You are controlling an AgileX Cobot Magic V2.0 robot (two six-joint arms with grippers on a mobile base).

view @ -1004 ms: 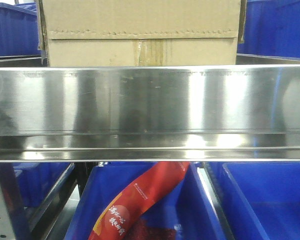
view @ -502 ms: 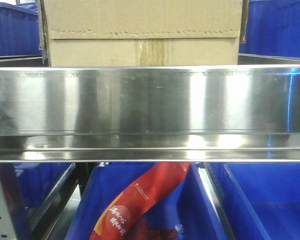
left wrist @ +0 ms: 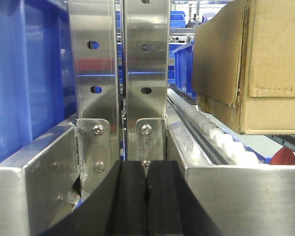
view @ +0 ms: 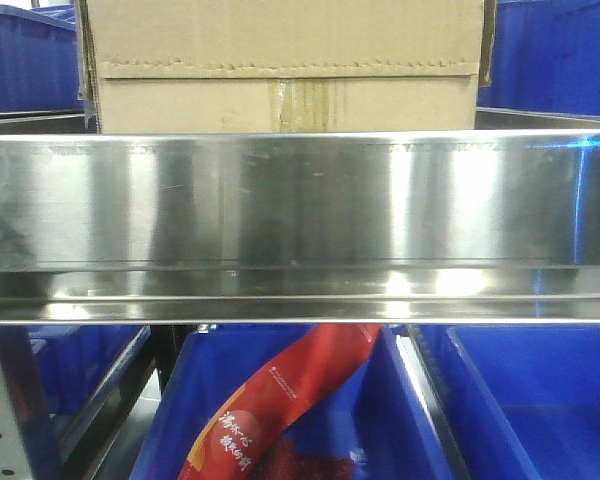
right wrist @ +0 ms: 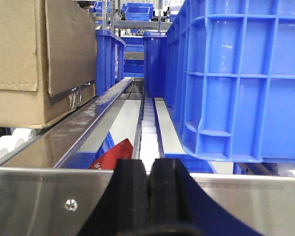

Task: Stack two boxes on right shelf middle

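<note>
Sitting on the shiny stainless-steel shelf level [view: 300,200], just behind its broad reflective front rail, is a tan corrugated cardboard box [view: 280,65] with a zigzag-cut flap edge and a glossy tape strip at its centre seam; only one box can be made out with certainty, since the top of the stack is cut off in the front view, so whether a second box already rests on it cannot be told. In the left wrist view the same cardboard [left wrist: 255,69] lies to the right on white rollers [left wrist: 221,137], well apart from the left gripper [left wrist: 146,196], whose black pads are pressed together with nothing between them, in front of the grey perforated uprights [left wrist: 120,73]. The right gripper [right wrist: 148,196] is likewise closed on nothing, its pads touching, with the box [right wrist: 39,64] off to its left and a large blue plastic bin [right wrist: 241,78] near on its right. A red printed packet [view: 280,400] lies in a blue bin [view: 180,420] on the level below. Judging from this, both arms sit low against the rail and clear of the load. The risks from here look to be a gripper clipping the steel rail or an upright when it moves, a nudge rolling the box along the rollers, or the right arm knocking the neighbouring bin.
</note>
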